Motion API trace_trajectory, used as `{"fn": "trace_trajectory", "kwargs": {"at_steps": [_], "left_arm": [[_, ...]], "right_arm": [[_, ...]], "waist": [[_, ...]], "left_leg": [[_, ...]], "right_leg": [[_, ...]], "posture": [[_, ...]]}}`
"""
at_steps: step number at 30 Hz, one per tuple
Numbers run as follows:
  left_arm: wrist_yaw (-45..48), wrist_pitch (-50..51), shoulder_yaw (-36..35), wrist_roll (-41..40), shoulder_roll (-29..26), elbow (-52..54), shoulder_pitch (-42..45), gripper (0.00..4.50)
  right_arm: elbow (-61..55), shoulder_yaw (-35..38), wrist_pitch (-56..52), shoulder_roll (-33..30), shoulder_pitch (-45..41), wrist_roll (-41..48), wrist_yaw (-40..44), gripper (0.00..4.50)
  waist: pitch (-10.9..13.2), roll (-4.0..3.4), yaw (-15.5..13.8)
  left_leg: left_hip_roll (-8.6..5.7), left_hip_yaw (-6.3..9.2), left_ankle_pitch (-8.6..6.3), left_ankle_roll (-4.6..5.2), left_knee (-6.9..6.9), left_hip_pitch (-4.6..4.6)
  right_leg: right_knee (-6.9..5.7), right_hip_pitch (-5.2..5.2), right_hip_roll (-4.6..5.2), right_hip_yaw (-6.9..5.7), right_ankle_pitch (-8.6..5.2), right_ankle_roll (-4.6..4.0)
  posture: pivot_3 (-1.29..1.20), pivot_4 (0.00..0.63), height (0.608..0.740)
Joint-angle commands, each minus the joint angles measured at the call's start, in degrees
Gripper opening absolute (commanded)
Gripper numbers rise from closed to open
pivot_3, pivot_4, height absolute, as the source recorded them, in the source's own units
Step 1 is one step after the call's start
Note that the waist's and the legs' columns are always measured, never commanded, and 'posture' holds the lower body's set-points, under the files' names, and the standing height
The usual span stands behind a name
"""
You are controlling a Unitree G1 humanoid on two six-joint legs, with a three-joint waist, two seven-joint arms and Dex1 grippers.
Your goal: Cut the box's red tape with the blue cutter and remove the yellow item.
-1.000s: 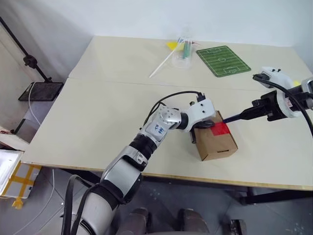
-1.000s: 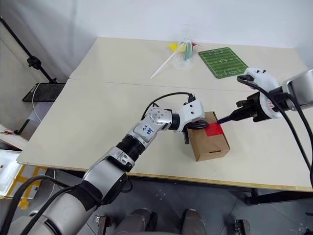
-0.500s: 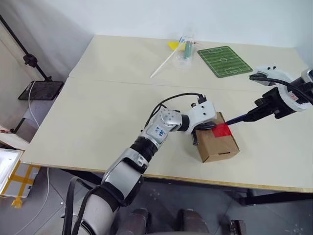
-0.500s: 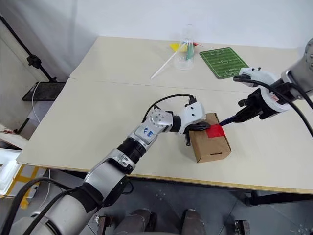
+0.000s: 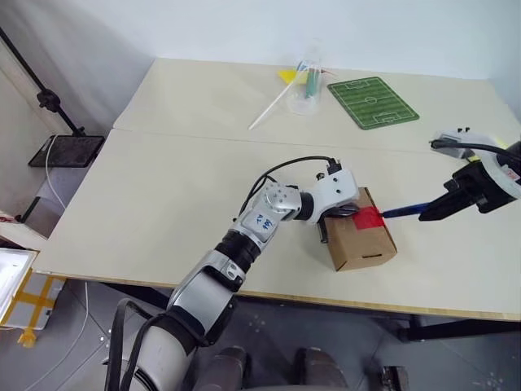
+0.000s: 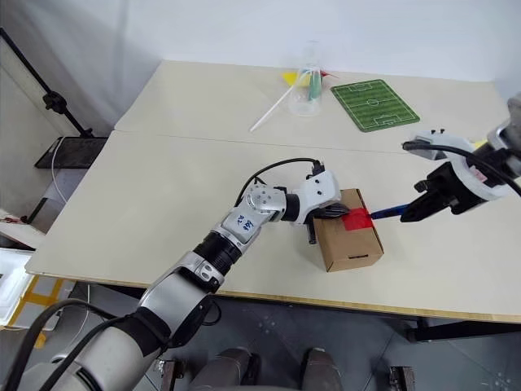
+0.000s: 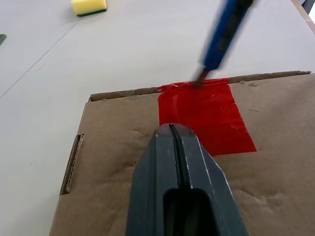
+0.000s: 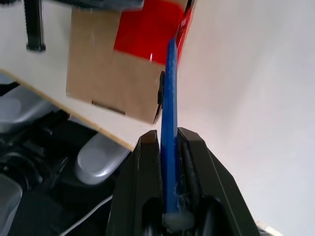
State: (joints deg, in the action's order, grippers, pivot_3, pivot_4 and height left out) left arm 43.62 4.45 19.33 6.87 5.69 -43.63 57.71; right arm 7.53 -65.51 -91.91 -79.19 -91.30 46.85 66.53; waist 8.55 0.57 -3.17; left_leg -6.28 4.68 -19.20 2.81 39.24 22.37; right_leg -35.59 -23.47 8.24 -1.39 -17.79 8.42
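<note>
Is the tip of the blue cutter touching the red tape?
Touching. In the left wrist view the blue cutter meets the red tape at the box edge.

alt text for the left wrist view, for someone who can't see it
The left claw, shut, presses on top of the brown cardboard box just short of the red tape. The dark tip of the blue cutter touches the tape at the box's far edge, and a yellow sponge lies on the table beyond.

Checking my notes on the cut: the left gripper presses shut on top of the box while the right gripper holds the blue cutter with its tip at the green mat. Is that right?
Not quite. The blue cutter has its tip at the edge of the red tape on the box, not at the green mat, as the left wrist view shows. The left gripper does press shut on the box, and the right gripper holds the cutter.
</note>
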Motion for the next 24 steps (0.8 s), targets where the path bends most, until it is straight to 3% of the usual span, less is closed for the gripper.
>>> {"fn": "trace_trajectory", "kwargs": {"at_steps": [1,7,12,18,23,24], "left_arm": [[1.6,6.1,5.8,4.6,-0.3,-6.7,-5.8,0.0],[1.7,6.4,5.9,4.7,-0.7,-6.2,-5.9,0.0],[2.4,6.2,4.3,3.1,-1.3,-4.0,-5.7,0.0],[7.5,6.1,-1.9,-4.9,-4.6,7.5,-5.9,0.0],[10.2,6.5,-9.8,-13.6,-8.7,16.7,-4.8,0.0],[11.2,7.3,-11.0,-15.1,-9.9,18.5,-4.7,0.0]], "right_arm": [[-3.5,2.6,-0.6,-1.5,1.3,0.3,3.3,0.17],[-9.4,7.8,-0.6,-6.8,7.9,-1.7,4.6,0.17],[-11.8,20.9,4.6,-11.6,13.7,-5.4,9.0,0.17],[-9.0,40.6,7.5,-21.3,25.8,-1.0,12.3,0.17],[10.4,48.0,19.7,-28.9,38.8,8.9,8.2,0.17],[10.1,69.6,20.3,-18.5,52.8,0.4,4.1,0.17]], "waist": [[0.0,-0.02,0.0],[-0.1,0.04,0.0],[-0.1,0.01,0.0],[0.0,-0.13,0.1],[0.4,-0.47,0.3],[0.5,-0.57,0.4]], "left_leg": [[0.0,-0.01,0.0,0.0,0.0,0.0],[0.02,0.0,-0.01,-0.01,-0.02,-0.02],[0.02,-0.07,-0.01,-0.01,-0.03,0.02],[0.07,-0.01,-0.01,-0.02,-0.15,0.08],[0.07,-0.3,-0.01,-0.03,-0.1,0.08],[0.08,-0.39,0.0,-0.02,-0.09,0.09]], "right_leg": [[0.0,0.0,0.0,0.0,0.0,0.0],[0.02,0.02,-0.01,0.0,-0.01,-0.01],[0.04,0.0,-0.02,0.0,-0.01,-0.01],[0.07,-0.16,-0.14,0.09,-0.01,-0.01],[0.11,-0.27,-0.2,0.11,-0.01,-0.02],[0.1,-0.3,-0.18,0.12,-0.01,-0.02]], "posture": [[0.0,0.15,0.74],[0.0,0.15,0.74],[0.0,0.15,0.74],[0.0,0.15,0.74],[0.0,0.15,0.74],[0.0,0.15,0.74]]}}
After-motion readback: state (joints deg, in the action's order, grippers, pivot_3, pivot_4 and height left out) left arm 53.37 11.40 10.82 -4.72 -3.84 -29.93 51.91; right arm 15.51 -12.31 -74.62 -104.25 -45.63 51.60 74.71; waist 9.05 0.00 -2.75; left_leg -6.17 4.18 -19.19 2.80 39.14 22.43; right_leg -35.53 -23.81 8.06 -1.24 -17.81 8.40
